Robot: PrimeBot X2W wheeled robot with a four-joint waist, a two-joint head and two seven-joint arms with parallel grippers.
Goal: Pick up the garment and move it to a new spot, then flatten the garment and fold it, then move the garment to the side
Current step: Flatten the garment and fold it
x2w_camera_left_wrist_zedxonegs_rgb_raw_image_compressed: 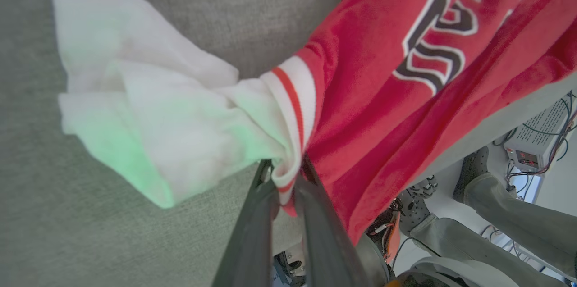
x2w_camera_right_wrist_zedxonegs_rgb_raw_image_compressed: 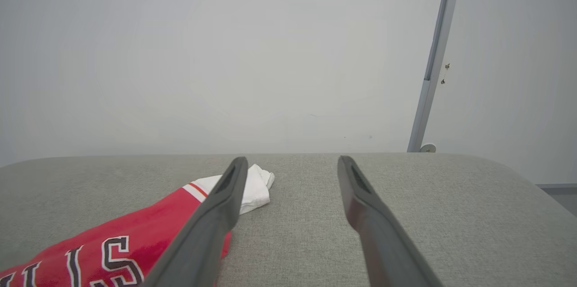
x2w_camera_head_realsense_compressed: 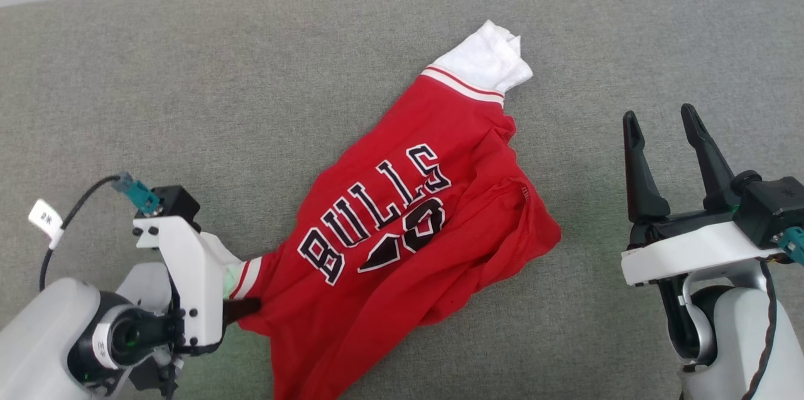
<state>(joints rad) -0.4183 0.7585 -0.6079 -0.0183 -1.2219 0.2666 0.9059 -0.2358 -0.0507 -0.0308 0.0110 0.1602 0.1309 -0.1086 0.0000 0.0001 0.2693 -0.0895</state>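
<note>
The garment (x2w_camera_head_realsense_compressed: 402, 218), a red jersey with "BULLS" in black print, lies crumpled across the grey cushion, one white sleeve (x2w_camera_head_realsense_compressed: 487, 61) pointing to the far side. My left gripper (x2w_camera_head_realsense_compressed: 242, 307) is shut on the striped trim of the near sleeve at the lower left. In the left wrist view the dark fingers (x2w_camera_left_wrist_zedxonegs_rgb_raw_image_compressed: 311, 215) pinch that trim (x2w_camera_left_wrist_zedxonegs_rgb_raw_image_compressed: 293, 111), with the white sleeve (x2w_camera_left_wrist_zedxonegs_rgb_raw_image_compressed: 148, 120) bunched beyond them. My right gripper (x2w_camera_head_realsense_compressed: 659, 124) stands open at the right, apart from the garment (x2w_camera_right_wrist_zedxonegs_rgb_raw_image_compressed: 135, 242), with nothing between its fingers (x2w_camera_right_wrist_zedxonegs_rgb_raw_image_compressed: 225, 197).
The grey cushion (x2w_camera_head_realsense_compressed: 188, 86) spreads wide to the left and behind the jersey. Its near edge shows in the left wrist view, with a person's legs (x2w_camera_left_wrist_zedxonegs_rgb_raw_image_compressed: 505, 215) and an electronics box with cables (x2w_camera_left_wrist_zedxonegs_rgb_raw_image_compressed: 536, 143) on the floor below. A white wall (x2w_camera_right_wrist_zedxonegs_rgb_raw_image_compressed: 225, 52) stands behind.
</note>
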